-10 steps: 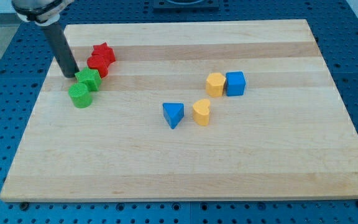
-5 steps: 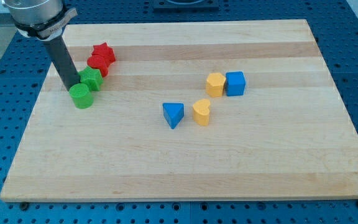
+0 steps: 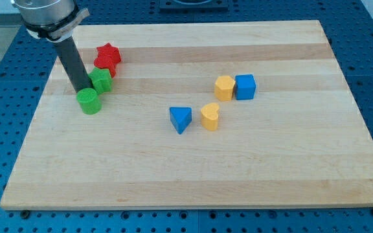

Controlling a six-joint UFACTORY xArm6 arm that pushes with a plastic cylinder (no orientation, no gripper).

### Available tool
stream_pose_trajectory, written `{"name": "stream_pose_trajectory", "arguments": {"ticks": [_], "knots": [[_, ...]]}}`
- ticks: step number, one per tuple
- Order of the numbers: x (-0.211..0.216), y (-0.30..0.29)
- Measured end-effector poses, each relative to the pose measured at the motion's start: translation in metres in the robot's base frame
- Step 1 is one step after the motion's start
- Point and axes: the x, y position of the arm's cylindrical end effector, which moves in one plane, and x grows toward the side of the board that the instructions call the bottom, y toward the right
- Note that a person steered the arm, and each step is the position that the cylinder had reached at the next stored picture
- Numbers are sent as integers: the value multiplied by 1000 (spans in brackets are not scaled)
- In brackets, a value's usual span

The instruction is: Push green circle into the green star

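My tip (image 3: 81, 90) is pressing the top-left edge of the green circle (image 3: 89, 101), holding nothing. Circle is standing upright, touching the green star (image 3: 100, 80).

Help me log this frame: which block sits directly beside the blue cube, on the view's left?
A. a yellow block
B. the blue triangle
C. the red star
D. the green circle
A: a yellow block sits against the left side of the blue cube, while the other three lie farther off.
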Motion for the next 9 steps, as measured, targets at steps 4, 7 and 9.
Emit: {"name": "stream_pose_trajectory", "arguments": {"ticks": [4, 7, 9], "knots": [[64, 13], [46, 23], [72, -32]]}}
